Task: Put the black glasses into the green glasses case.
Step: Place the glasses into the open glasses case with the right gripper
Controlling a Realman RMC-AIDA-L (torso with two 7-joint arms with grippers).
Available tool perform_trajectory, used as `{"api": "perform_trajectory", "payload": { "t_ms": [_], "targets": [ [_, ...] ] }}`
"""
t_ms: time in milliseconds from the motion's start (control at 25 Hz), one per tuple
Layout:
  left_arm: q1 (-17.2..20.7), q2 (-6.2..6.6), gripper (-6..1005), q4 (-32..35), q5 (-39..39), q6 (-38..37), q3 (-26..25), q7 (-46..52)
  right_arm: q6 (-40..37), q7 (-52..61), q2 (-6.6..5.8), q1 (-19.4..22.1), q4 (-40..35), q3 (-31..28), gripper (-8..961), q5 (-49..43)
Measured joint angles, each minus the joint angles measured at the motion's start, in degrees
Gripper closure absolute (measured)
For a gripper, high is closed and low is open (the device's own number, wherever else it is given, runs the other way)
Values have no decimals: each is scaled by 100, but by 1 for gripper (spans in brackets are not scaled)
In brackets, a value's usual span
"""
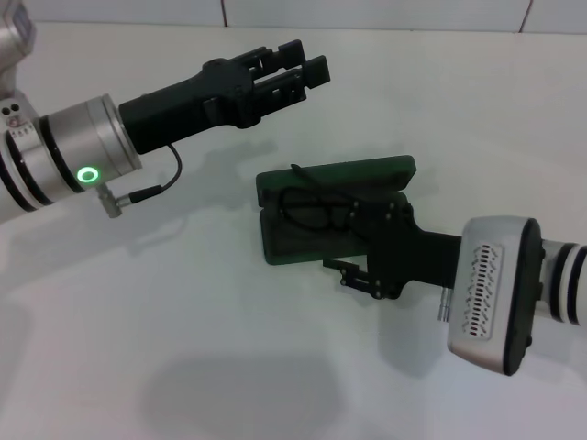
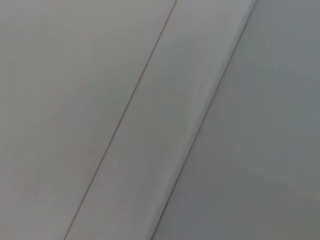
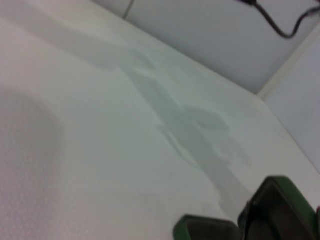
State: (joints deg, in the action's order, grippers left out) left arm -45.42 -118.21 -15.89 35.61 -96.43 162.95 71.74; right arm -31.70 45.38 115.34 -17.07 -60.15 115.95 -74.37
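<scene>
- The black glasses [image 1: 310, 209] lie inside the open green glasses case [image 1: 303, 240], the thin rounded frame showing against the dark lining of the tray, with one slim end rising to the lid's left edge.
- The case sits near the middle of the white worktop [image 1: 183, 330], its lid [image 1: 339, 174] raised on the far side and its tray on the near side.
- No lettering or brand mark can be read on the case from the head view; the lid's face shows plain dark green.
- The right gripper [image 1: 367, 215] reaches in from the right and sits over the right part of the case, covering that end of the tray; its fingers are partly spread.
- In the right wrist view, only two rounded green-edged parts of the case [image 3: 272, 207] appear at the picture's edge, with bare worktop and a dark cable [image 3: 275, 20] beyond.
- The left gripper [image 1: 293, 69] hangs above the worktop to the far left of the case, well apart from it, its fingers slightly parted and holding nothing.
- A green ring light [image 1: 88, 174] glows on the left arm's silver wrist, with a thin black cable [image 1: 160, 183] looping beside it.
- The left wrist view shows only pale flat surfaces crossed by straight seams.
</scene>
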Motion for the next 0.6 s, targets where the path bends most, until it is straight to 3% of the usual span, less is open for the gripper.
{"api": "perform_trajectory", "payload": {
  "t_ms": [280,440,600],
  "targets": [
    [-33,-6,378,0,-18,42,0,49,-1135,830,-48,47,-70,-553,427,-581],
    [-68,-9,378,2,-9,122,0,50,-2101,1301,-2,23,13,-1501,426,-880],
    [-154,-22,378,41,-6,266,0,32,-2180,1394,29,-16,102,-2054,426,-759]
  ]
}}
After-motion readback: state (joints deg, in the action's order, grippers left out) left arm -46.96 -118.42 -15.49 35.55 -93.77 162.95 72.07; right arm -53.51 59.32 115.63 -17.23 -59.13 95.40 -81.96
